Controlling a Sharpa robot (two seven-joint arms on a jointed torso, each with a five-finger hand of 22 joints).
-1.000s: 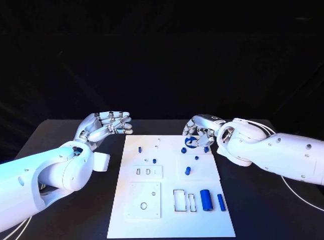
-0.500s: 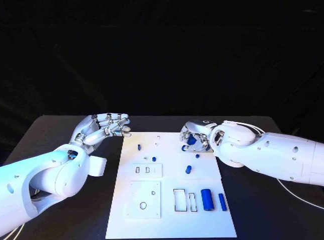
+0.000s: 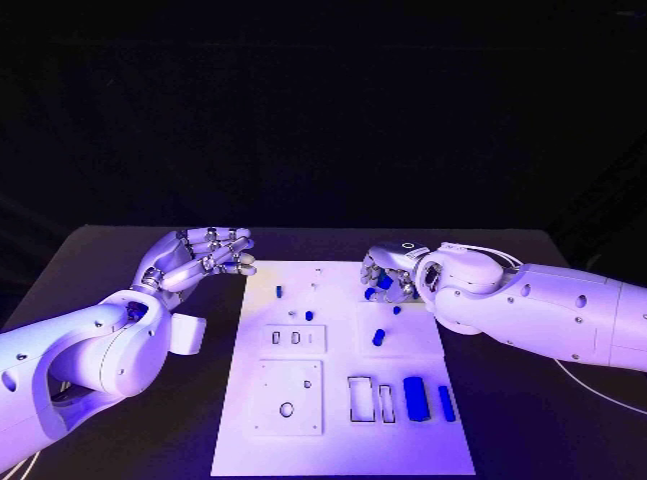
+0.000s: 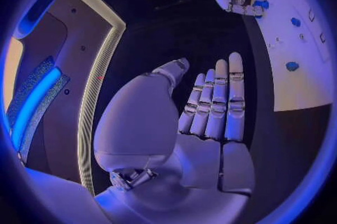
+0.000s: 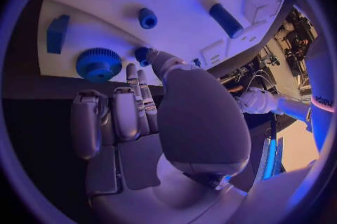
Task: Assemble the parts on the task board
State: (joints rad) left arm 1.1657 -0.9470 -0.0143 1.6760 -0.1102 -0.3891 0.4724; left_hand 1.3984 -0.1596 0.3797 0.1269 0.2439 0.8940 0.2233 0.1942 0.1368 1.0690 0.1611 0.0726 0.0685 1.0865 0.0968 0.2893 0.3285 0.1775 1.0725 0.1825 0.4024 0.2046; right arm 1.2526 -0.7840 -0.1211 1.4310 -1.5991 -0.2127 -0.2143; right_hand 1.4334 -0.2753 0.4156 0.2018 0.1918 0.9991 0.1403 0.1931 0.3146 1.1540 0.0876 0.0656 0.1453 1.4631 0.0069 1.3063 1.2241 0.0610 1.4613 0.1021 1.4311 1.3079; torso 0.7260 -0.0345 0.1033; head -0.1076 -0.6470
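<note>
Task board [image 3: 345, 420] sits white in the middle of the black table, blue parts [image 3: 413, 397] scattered over it, and in the head view the right hand [image 3: 388, 274] hovers low over its far right corner, fingers closing at a small blue peg beside a blue gear [image 3: 382, 283]; whether it really grips it, I cannot tell from up here. Left hand [image 3: 205, 255] hangs just off the board's far left corner, fingers loosely bent, holding nothing.

Left wrist view: the left hand's fingers [image 4: 218, 101] lie straight and side by side, palm bare, with the board's edge [image 4: 295, 61] beyond.

Right wrist view: the gear [image 5: 98, 64] lies on the board just past the fingertips [image 5: 140, 79], apparently not held, the small blue peg [image 5: 146, 18] nearby.

The risk, I'd say: closing off-centre could nudge the peg sideways into the neighbouring pieces, or off the edge.
</note>
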